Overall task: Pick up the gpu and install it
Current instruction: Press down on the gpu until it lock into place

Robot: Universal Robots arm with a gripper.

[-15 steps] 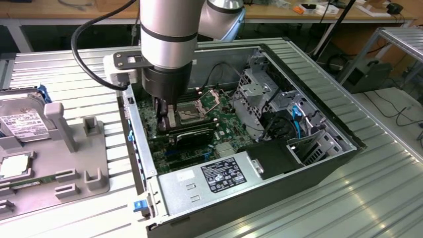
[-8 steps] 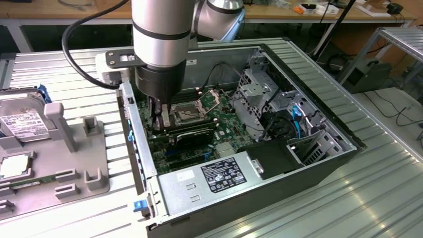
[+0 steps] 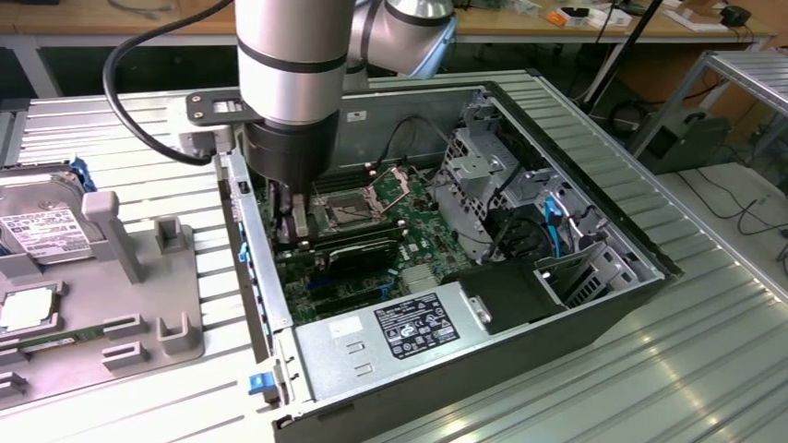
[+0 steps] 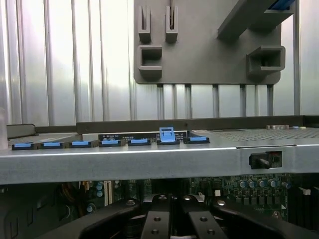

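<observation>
The pincer point(image 3: 293, 217) reaches down into the open case point(image 3: 591, 194), fingers point(image 4: 155, 219) closed together. The gpu point(image 3: 360, 247) (dark, on edge) lies seated across the motherboard point(image 3: 407, 194), just at the pincer's 4 o'clock. A grey holder point(image 3: 136, 277) sits on the desk point(image 3: 689, 360) at 9 o'clock.

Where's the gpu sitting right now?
In the exterior view the gpu lies inside the open computer case, on the motherboard beside the CPU socket, right by the gripper.

The closed pincer point(image 4: 172, 219) hangs inside the computer case point(image 4: 149, 162), over the motherboard point(image 4: 239, 186).
</observation>
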